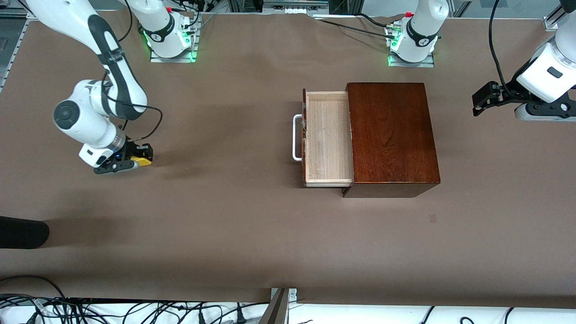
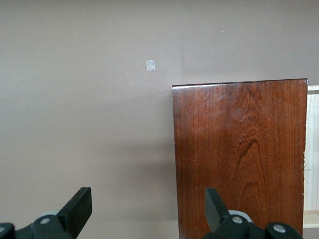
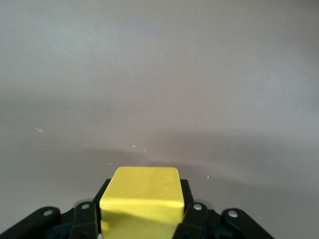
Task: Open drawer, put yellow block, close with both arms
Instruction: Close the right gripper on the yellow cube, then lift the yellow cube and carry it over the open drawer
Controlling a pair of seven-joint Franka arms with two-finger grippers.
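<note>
The yellow block (image 1: 143, 159) hangs above the table near the right arm's end, and my right gripper (image 1: 137, 157) is shut on it. In the right wrist view the yellow block (image 3: 142, 196) fills the gap between the black fingers (image 3: 192, 216). The drawer (image 1: 327, 137) stands pulled out of the dark-brown wooden box (image 1: 390, 132), its pale tray bare, its white handle (image 1: 295, 137) facing the right arm's end. My left gripper (image 1: 483, 100) hangs open in the air past the box at the left arm's end. The left wrist view shows its fingers (image 2: 79, 206) wide apart beside the box.
A black rounded object (image 1: 22, 231) pokes in at the table's edge by the right arm's end. Cables run along the edge nearest the front camera. A small pale patch (image 1: 432, 218) marks the brown table cover (image 1: 225, 216) nearer to the camera than the box.
</note>
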